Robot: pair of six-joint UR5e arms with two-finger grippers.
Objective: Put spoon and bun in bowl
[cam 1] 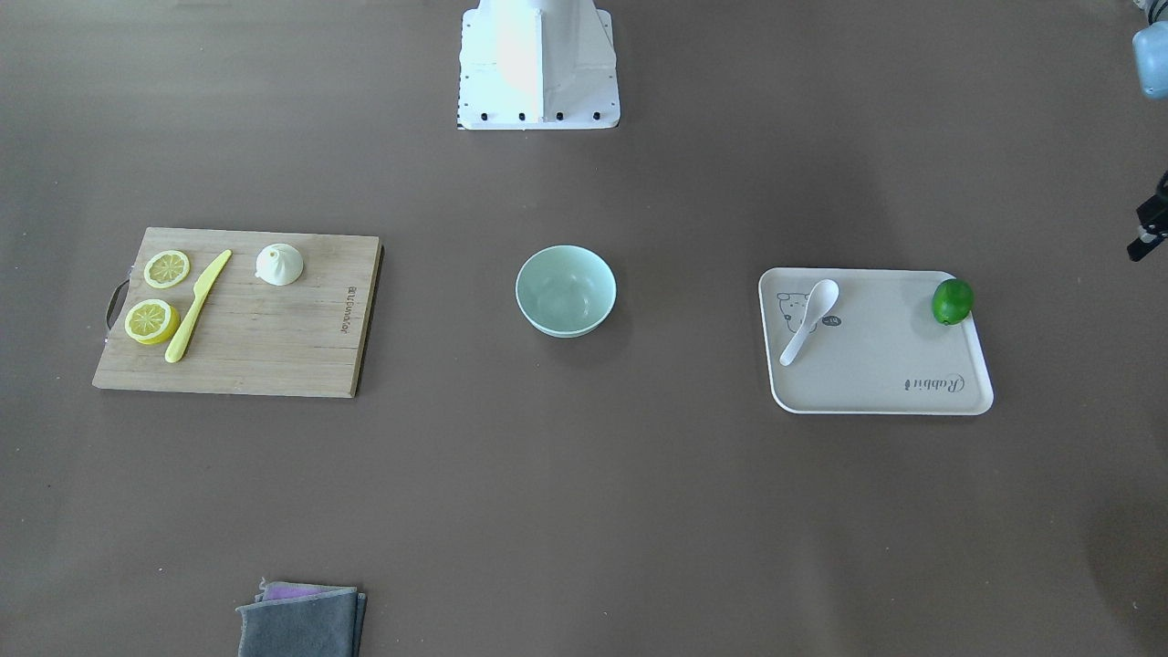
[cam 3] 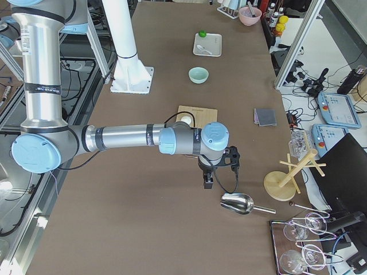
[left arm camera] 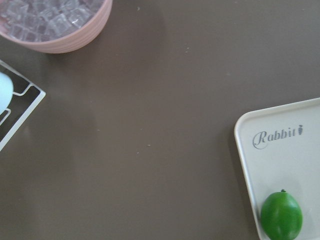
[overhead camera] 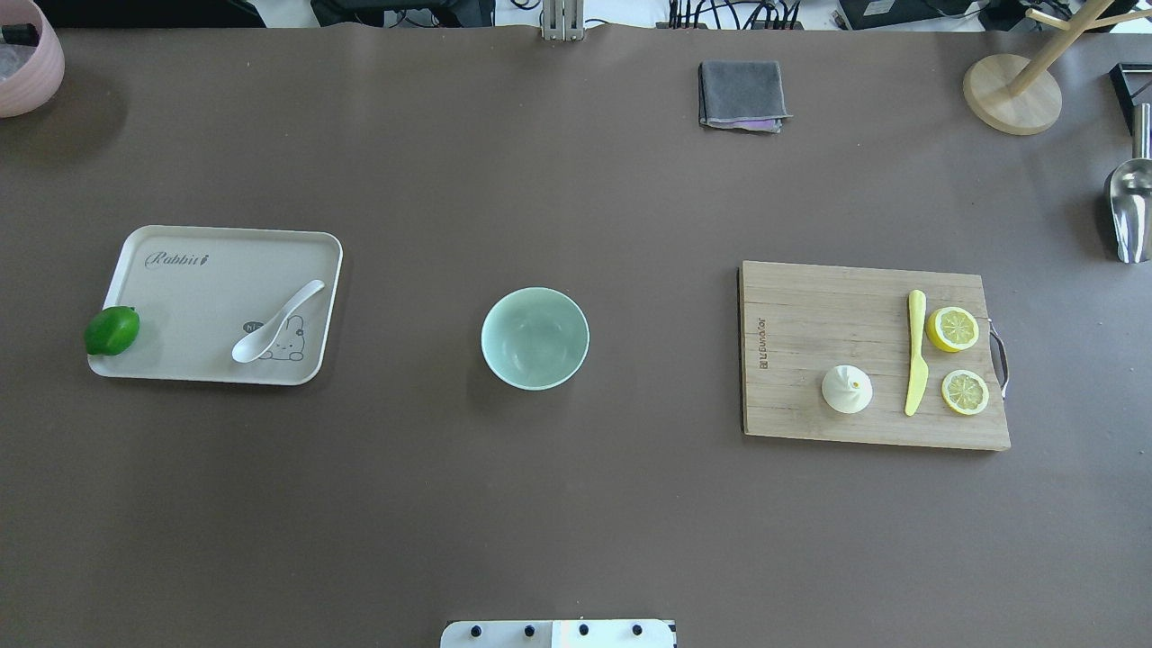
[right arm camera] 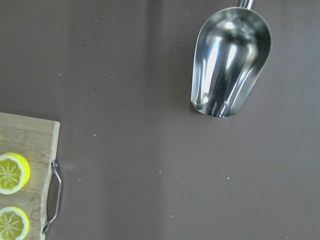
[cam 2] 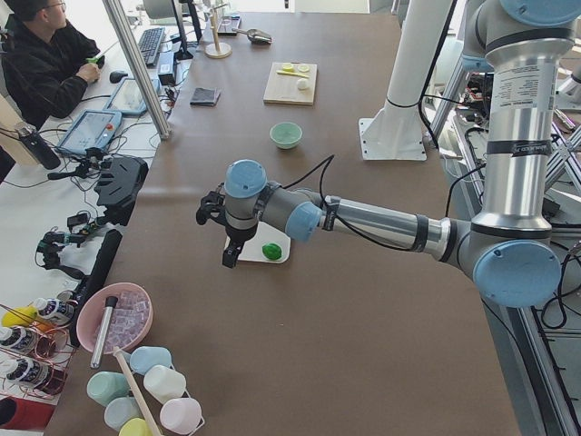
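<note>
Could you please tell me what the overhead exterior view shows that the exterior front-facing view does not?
Only the overhead view shows the pink bowl, the wooden stand and the metal scoop. Only the front-facing view shows part of the left arm at its right edge. Both show the spoon and lime on the tray, the empty bowl, the bun on the cutting board and the folded cloth.
</note>
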